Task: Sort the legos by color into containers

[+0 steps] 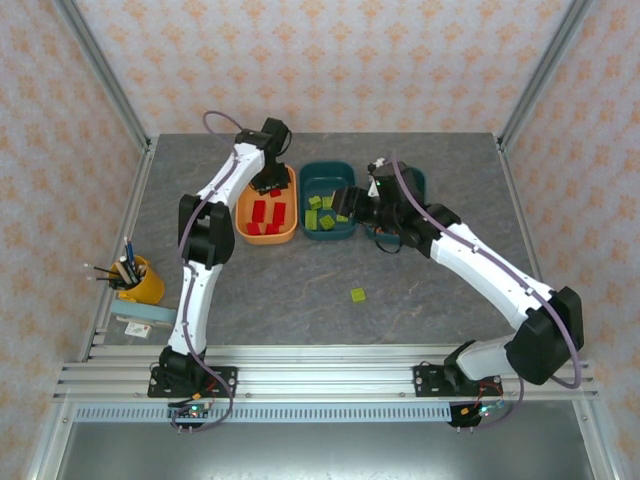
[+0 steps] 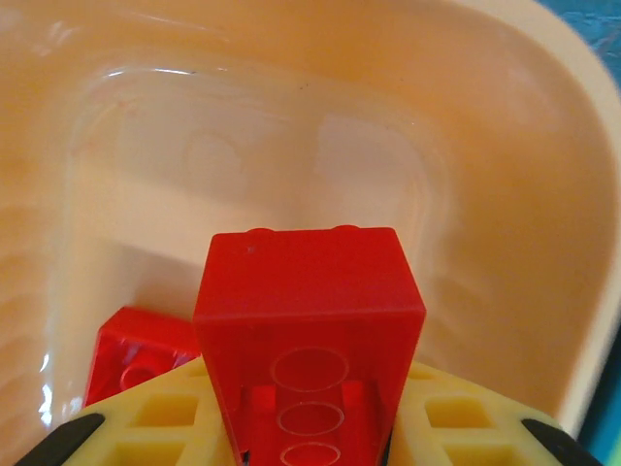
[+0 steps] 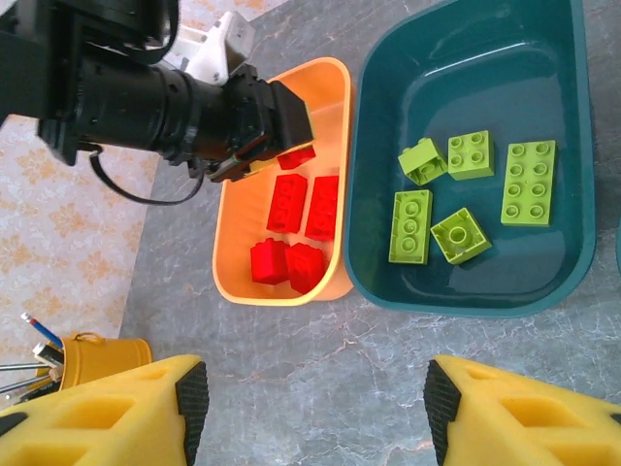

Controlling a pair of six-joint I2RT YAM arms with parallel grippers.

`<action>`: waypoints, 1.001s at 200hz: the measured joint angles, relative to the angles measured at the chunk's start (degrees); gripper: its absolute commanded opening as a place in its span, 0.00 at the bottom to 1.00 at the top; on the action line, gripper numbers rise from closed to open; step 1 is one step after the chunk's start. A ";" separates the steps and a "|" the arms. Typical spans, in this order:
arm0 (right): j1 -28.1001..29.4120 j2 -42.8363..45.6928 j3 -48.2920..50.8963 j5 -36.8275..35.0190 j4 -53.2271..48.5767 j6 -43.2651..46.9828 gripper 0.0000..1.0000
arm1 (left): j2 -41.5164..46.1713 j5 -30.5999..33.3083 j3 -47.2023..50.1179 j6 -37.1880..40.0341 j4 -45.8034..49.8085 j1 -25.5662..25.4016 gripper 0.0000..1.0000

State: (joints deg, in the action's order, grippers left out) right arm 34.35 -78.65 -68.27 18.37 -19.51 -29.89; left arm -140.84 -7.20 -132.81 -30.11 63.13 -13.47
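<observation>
My left gripper [image 1: 265, 185] hangs low in the far end of the light orange tray [image 1: 268, 238], shut on a red lego [image 2: 310, 330]. Another red lego [image 2: 136, 349] lies just below it to the left. Several red legos [image 3: 291, 228] lie in this tray [image 3: 335, 87]. The middle dark teal tray [image 3: 505, 78] holds several yellow-green legos [image 3: 410, 225]. My right gripper [image 3: 315, 398] is open with nothing between its fingers, hovering near that tray's right side [image 1: 345, 203]. One yellow-green lego [image 1: 358, 295] lies loose on the table.
A second teal tray [image 1: 422, 180] sits at the right, mostly hidden under my right arm. A yellow pen cup [image 1: 140, 282] stands near the left edge. Metal frame posts run along both sides of the grey table [image 1: 300, 290].
</observation>
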 measured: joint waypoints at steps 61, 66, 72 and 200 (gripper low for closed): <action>0.00 -1.81 -0.11 -0.24 -1.38 0.13 0.62 | -1.16 0.00 0.35 -0.20 -0.20 0.13 0.48; 0.00 -2.03 -0.28 -0.66 -2.38 0.20 0.62 | -1.16 -0.02 0.66 -0.17 -0.31 0.13 0.51; 0.00 -2.34 -0.66 -1.09 -3.82 0.39 0.62 | -1.14 0.00 1.03 -0.39 -0.39 0.13 0.53; 7.69 -4.39 3.72 -5.97 -32.70 8.74 0.64 | 48.11 -5.75 41.03 -5.18 -12.48 -7.37 0.74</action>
State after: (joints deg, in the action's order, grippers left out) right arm 42.04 -83.05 -64.55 12.40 -52.21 -21.15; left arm -92.73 -12.95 -91.79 -35.29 50.65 -20.84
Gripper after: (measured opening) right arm 0.641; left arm 0.745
